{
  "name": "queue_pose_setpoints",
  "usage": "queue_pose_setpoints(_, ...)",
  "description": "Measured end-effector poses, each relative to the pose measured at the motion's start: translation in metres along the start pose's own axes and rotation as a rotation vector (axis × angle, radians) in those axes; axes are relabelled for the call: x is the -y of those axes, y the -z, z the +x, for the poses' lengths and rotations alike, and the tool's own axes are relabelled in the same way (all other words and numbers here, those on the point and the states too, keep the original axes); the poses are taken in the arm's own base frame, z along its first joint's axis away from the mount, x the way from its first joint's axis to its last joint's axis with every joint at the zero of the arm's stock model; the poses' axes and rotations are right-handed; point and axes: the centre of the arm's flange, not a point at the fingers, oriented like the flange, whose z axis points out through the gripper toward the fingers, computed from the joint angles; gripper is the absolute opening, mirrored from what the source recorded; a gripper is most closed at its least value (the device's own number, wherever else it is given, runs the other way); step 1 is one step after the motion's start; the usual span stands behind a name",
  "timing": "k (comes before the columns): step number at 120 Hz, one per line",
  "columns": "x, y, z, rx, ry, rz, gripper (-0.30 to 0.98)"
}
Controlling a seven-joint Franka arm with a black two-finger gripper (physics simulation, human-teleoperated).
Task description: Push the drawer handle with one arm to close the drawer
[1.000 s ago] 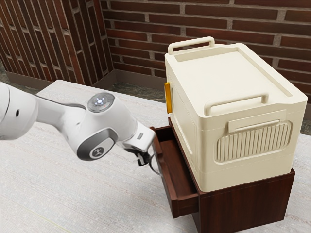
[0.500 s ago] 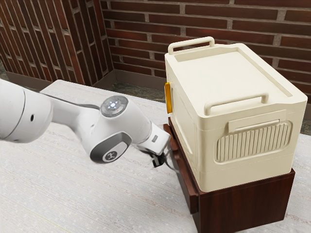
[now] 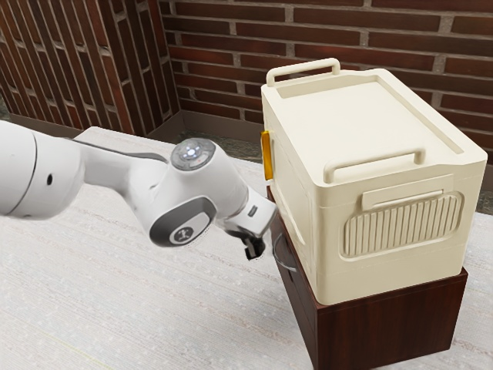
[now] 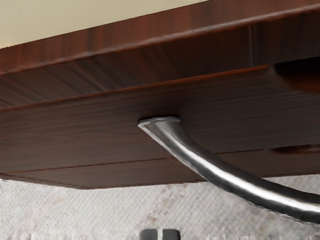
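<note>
Brown drawer (image 4: pixel 75 135) is sitting basically flush now instead of hanging open, so we're looking done lol; hand (image 4: pixel 160 234) is hovering nearly closed, gripping nothing.

Dark red-brown, grained drawer front (image 4: pixel 75 130), silver handle (image 4: pixel 220 172), cream box (image 3: pixel 370 123), amber strip (image 3: pixel 267 156), pale mottled table (image 3: pixel 154 308).

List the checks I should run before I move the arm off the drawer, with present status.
1. Drawer pushed in: ok, its front looks flush with the cabinet.
2. Handle fixed to the drawer front: ok at the end seen in the wrist view.
3. Pincer free of the handle: cannot tell, it is close by and contact can't be judged.
4. Cream box upright on the cabinet: ok.
5. Drawer contents: cannot tell, the inside is hidden.
</note>
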Motion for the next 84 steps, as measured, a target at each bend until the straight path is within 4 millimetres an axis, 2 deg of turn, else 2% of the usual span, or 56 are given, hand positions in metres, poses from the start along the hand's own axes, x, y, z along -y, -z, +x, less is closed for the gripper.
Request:
queue_pose_setpoints(10, 0.018, 0.008, -0.01, 0.032, 0.041, -0.004, -0.1)
queue_pose_setpoints(30, 0.089, 0.036, -0.019, 0.077, 0.15, 0.038, -0.1)
queue_pose_setpoints(46, 0.142, 0.07, -0.018, 0.112, 0.222, 0.066, -0.1)
queue_pose_setpoints(58, 0.185, 0.112, -0.014, 0.132, 0.286, 0.085, -0.09)
queue_pose_setpoints(63, 0.199, 0.126, -0.018, 0.149, 0.312, 0.086, -0.05)
queue_pose_setpoints(73, 0.221, 0.142, -0.032, 0.186, 0.376, 0.066, 0.14)
queue_pose_setpoints(84, 0.237, 0.154, -0.05, 0.238, 0.436, 0.033, 0.33)
